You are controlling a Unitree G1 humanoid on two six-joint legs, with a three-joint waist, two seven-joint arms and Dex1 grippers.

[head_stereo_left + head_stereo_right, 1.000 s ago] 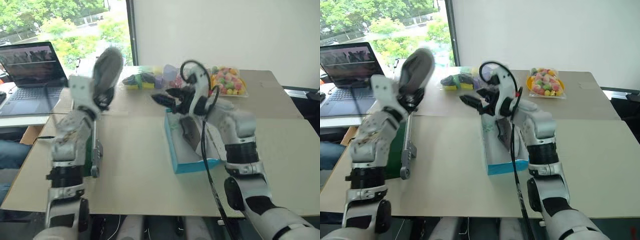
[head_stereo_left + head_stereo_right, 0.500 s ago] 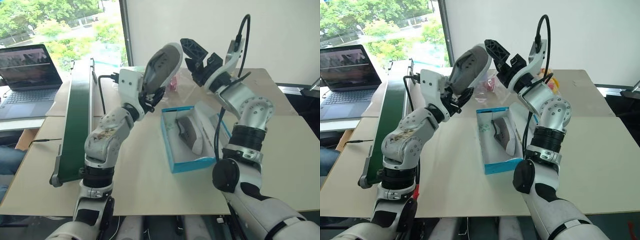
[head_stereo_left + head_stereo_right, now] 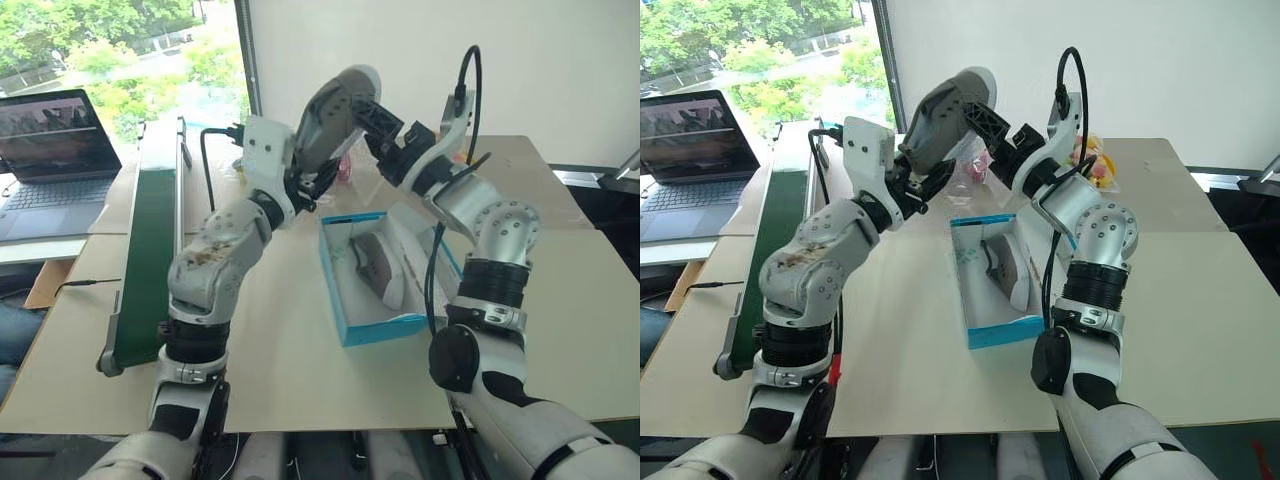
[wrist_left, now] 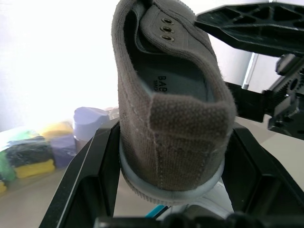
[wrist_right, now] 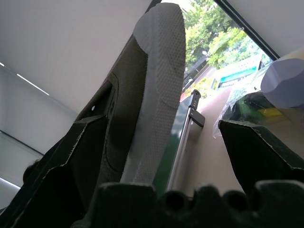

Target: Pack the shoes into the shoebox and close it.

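Sneaker (image 4: 173, 109) heel between left gripper (image 4: 166, 190) fingers — toe up.

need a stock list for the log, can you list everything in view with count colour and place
grey canvas sneaker with whitish sole: 1, grey, held up in the air above the table, heel end in the left gripper
second grey sneaker: 1, grey, lying inside the box
bright blue cardboard shoebox: 1, blue outside, white inside, open, mid table
long green conveyor: 1, green with metal rails, left side of table
open laptop: 1, dark, on a separate desk far left
bag of coloured items: 1, mixed colours, far side of table behind the right arm
tan table: 1, tan
left gripper: 1, black, shut on the raised sneaker's heel
right gripper: 1, black, open around the raised sneaker's toe end
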